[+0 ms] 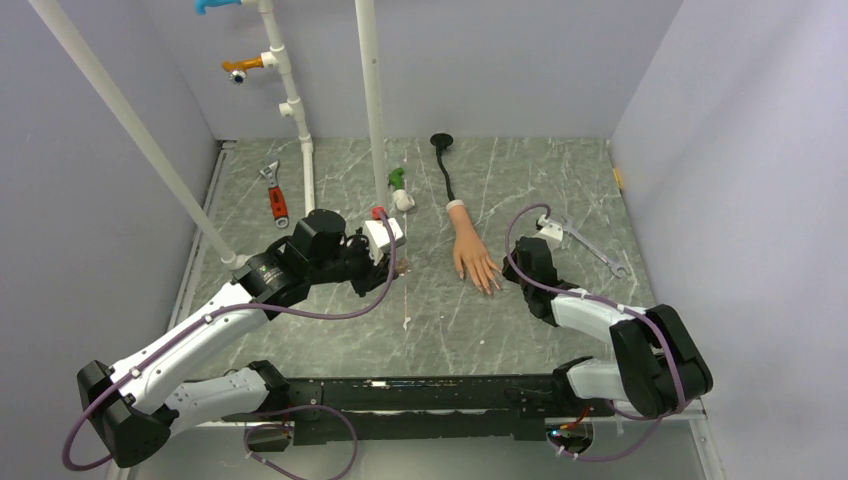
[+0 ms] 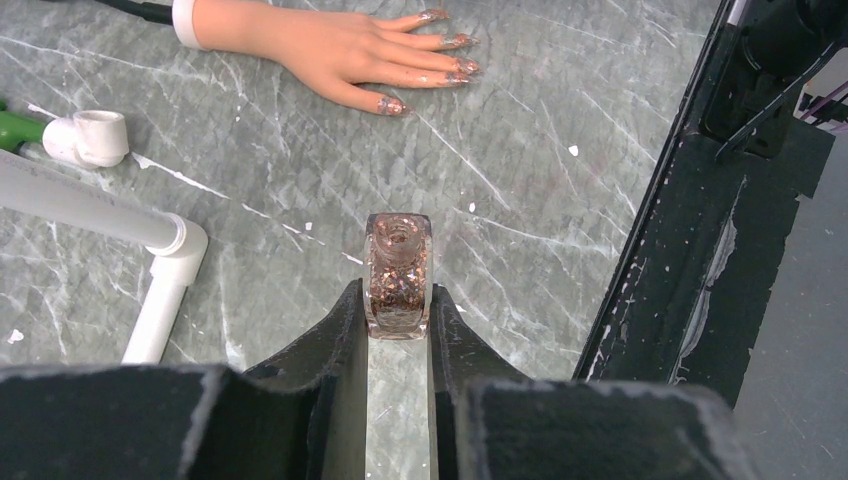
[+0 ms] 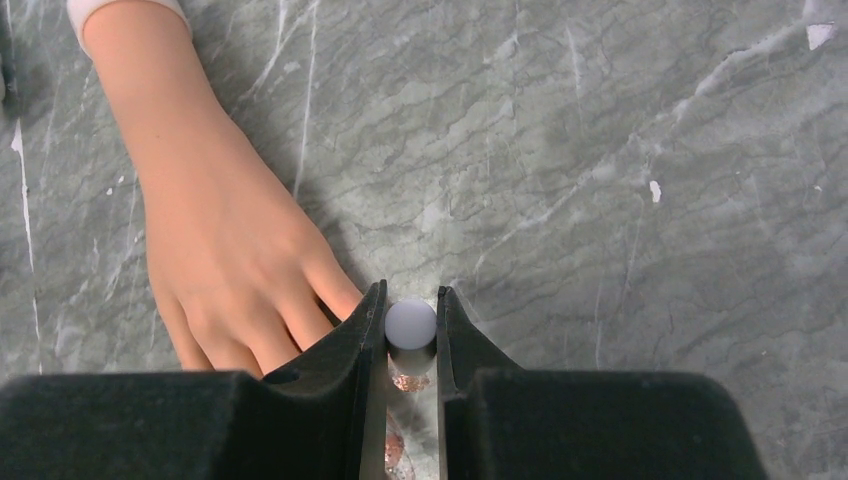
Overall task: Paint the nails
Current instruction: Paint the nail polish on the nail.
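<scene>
Nails (image 2: 392,104): glittery, tipping the mannequin hand (image 1: 470,252), which lies palm down mid-tabletop (image 1: 560,180).
Right jaws: clamped on the white cap (image 3: 411,323), just beside the hand's fingertips.
Left jaws: clamped on the open glitter polish bottle (image 2: 398,275), well left of the hand.

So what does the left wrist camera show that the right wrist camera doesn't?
Only the left wrist view: the left hand shut on an uncapped glitter polish bottle, the nails with glitter already on them, and a white pipe. Only the right wrist view: the right hand shut on a round white cap, right beside the fingers of the mannequin hand, whose tips it hides. Both: the mannequin hand lying palm down on the grey marbled table.
</scene>
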`<state>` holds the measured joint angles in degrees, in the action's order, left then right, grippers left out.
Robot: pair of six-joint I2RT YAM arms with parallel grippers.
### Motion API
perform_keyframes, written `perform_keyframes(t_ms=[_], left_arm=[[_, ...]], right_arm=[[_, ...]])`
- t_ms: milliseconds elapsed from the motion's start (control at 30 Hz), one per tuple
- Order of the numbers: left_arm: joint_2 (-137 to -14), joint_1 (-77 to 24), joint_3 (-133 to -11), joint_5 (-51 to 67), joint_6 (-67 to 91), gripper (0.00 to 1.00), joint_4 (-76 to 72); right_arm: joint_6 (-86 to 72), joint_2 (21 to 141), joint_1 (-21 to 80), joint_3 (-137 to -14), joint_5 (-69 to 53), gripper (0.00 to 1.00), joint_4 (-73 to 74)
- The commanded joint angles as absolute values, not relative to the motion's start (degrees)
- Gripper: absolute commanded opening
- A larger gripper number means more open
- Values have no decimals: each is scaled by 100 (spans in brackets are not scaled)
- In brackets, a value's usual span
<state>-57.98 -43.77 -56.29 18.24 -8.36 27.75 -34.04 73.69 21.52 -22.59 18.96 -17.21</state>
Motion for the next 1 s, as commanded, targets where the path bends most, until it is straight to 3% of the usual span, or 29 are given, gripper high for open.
perform_keyframes(t_ms=[0,500,967], left_arm=[[-5748,-4408,-5901,1793,-898,0,2661],[-5752,-4406,-5901,1775,-913,0,2663],[-5697,-4410,-5894,1753,-912,0,2658]], right_arm=[[-3387,7152,2134,-2131,1882,0,-1893],[-3290,6951,2131,-2318,1878,0,-1640],[-3252,7489,2127,-2742,1907,0,-1810]])
